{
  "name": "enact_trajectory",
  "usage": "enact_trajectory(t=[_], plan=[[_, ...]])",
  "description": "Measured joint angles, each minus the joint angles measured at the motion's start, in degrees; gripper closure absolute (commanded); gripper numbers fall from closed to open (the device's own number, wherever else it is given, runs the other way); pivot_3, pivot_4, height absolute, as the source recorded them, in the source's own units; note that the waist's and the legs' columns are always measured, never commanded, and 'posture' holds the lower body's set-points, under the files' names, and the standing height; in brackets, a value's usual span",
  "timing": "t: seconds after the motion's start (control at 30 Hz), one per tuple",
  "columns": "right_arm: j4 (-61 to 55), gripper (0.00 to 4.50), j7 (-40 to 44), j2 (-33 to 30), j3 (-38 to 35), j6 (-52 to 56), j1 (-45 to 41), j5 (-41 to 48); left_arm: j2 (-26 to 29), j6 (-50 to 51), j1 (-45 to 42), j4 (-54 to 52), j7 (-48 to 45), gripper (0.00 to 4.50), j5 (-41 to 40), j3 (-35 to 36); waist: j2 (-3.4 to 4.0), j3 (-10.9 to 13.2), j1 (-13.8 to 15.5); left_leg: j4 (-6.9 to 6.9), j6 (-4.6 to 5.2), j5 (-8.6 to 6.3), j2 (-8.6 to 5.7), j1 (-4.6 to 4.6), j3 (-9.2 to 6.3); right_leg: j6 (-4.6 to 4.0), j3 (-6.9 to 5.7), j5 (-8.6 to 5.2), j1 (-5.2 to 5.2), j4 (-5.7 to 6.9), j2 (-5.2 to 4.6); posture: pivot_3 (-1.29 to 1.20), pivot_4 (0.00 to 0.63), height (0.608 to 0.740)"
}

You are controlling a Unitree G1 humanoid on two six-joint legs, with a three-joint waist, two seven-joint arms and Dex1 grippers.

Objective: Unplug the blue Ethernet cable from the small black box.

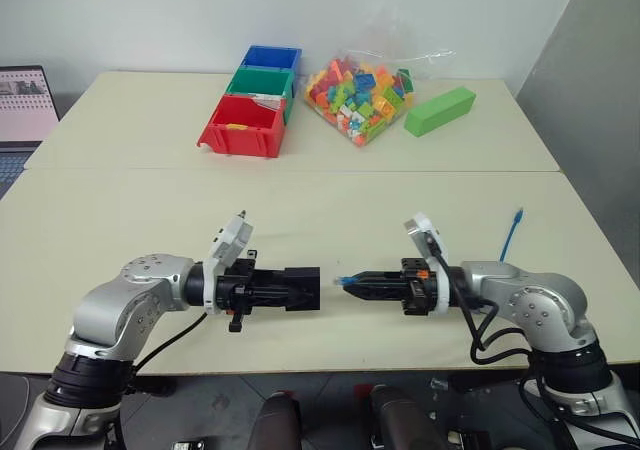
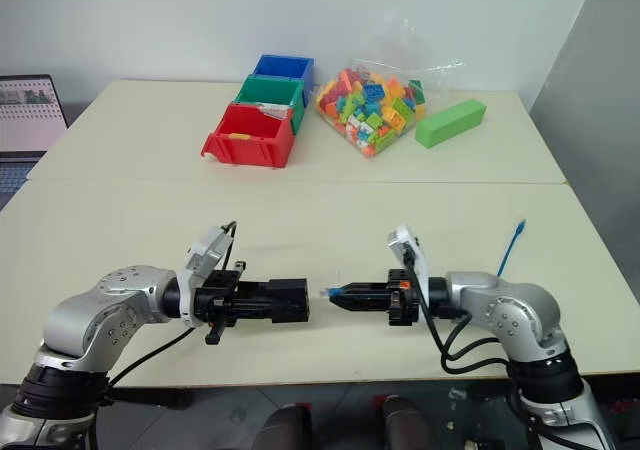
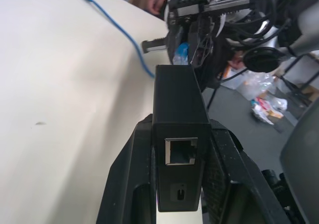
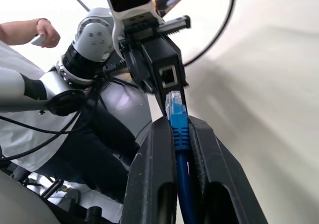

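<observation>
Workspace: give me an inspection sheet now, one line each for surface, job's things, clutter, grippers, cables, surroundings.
Surface: pale table, a seam running across it.
Job's things: small black box and blue Ethernet cable are apart; the plug is out, facing the box's open port, a gap between them. The cable's far end lies on the table.
Clutter: red bin, green bin, blue bin, bag of coloured bricks, green block, all at the far side.
Grippers: left gripper shut on the box; right gripper shut on the cable behind its plug.
Cables: black arm cables hang off the near edge.
Surroundings: laptop at far left; a person's hand.
</observation>
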Motion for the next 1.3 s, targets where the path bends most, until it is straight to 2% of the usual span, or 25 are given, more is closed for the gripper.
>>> enact_trajectory(t=[0.07,0.17,0.3,0.43,0.5,0.63,0.77,0.87,0.93,1.03,1.1,1.3], plan=[[0.0,4.46,-0.4,0.2,-0.1,-0.8,0.1,-0.5,0.0,0.0,0.6,0.0,0.3,3.7,0.0,0.7,0.0,0.0,-0.1,0.0,0.0,0.0,0.0,0.01,0.01,0.0,0.0,0.0,0.0,0.0,0.0,0.0,0.15,0.74],[3.6,4.46,-4.8,3.2,0.8,-8.7,-1.4,-8.4,0.0,0.0,1.4,0.0,2.1,3.7,-0.1,1.8,0.0,0.0,-0.2,0.0,0.0,0.0,0.02,0.04,0.0,0.01,0.02,0.0,0.0,0.01,0.01,0.0,0.15,0.74],[22.6,4.46,-20.0,10.4,3.4,-26.2,-11.2,-27.7,-1.6,0.0,2.3,-0.5,6.2,3.7,-0.2,3.6,0.03,0.0,-0.4,0.01,0.0,0.0,-0.01,0.02,0.09,0.05,0.05,0.04,-0.05,0.03,0.0,0.0,0.15,0.74],[39.9,4.46,-31.2,13.8,3.4,-36.1,-18.6,-39.4,-2.9,-0.2,3.8,-0.7,9.4,3.7,0.1,4.2,0.02,0.0,0.1,-0.02,-0.01,0.0,-0.02,-0.14,0.07,-0.24,0.09,0.15,-0.1,-0.05,-0.04,0.0,0.15,0.74],[45.8,3.75,-34.1,15.3,3.3,-38.4,-20.6,-42.3,-3.6,-1.2,3.8,-0.7,11.1,3.7,0.4,4.6,0.02,0.0,0.2,-0.03,-0.01,0.0,-0.02,-0.16,0.09,-0.28,0.1,0.17,-0.12,-0.05,-0.07,0.0,0.15,0.74],[50.5,2.94,-35.1,16.4,2.1,-41.2,-21.7,-44.0,-5.0,-3.2,3.6,-0.5,14.0,3.7,1.9,4.7,0.03,0.0,0.2,-0.04,-0.01,0.0,-0.02,-0.17,0.09,-0.29,0.1,0.18,-0.12,-0.06,-0.09,0.0,0.15,0.74],[48.0,2.06,-33.2,15.8,0.9,-41.3,-21.2,-44.1,-8.0,-7.1,2.0,1.6,18.7,3.7,4.9,4.8,0.05,0.0,0.2,-0.03,-0.01,0.0,-0.02,-0.14,0.05,-0.26,0.06,0.17,-0.12,0.03,-0.08,0.0,0.15,0.74],[38.1,1.33,-28.7,13.8,0.9,-39.7,-18.6,-42.9,-12.4,-13.8,-2.4,7.0,26.4,3.7,10.5,5.5,0.06,0.0,0.5,0.01,-0.01,0.0,-0.01,-0.16,0.04,-0.25,0.05,0.16,-0.11,0.03,-0.07,0.0,0.15,0.74],[27.0,0.79,-22.2,10.8,1.3,-35.0,-15.7,-38.5,-15.0,-21.8,-7.0,14.4,34.1,3.7,16.5,6.0,0.1,0.1,1.0,0.0,-0.01,0.0,-0.02,-0.16,0.04,-0.25,0.02,0.17,-0.11,0.02,-0.07,0.0,0.15,0.74],[12.4,0.79,-14.2,7.7,3.3,-27.2,-13.9,-31.7,-15.9,-33.3,-12.5,26.5,44.5,3.7,24.3,8.2,0.1,0.1,0.7,-0.03,0.0,0.0,0.02,-0.09,0.05,-0.27,0.01,0.18,-0.11,0.01,-0.01,0.0,0.15,0.74],[7.0,0.79,-12.2,6.9,4.1,-22.8,-14.0,-28.9,-15.9,-39.5,-14.5,33.0,48.8,3.7,28.0,8.5,0.1,0.1,0.6,-0.02,0.0,0.0,0.0,-0.1,0.05,-0.28,0.0,0.19,-0.09,0.01,-0.03,0.0,0.15,0.74],[3.5,0.79,-11.3,5.6,6.1,-14.3,-16.0,-26.8,-17.6,-48.6,-17.1,50.0,54.3,3.7,31.5,9.4,0.09,0.1,1.1,0.04,-0.01,0.0,-0.08,-0.17,0.07,-0.17,-0.18,0.23,-0.08,-0.01,-0.09,0.0,0.15,0.74]])
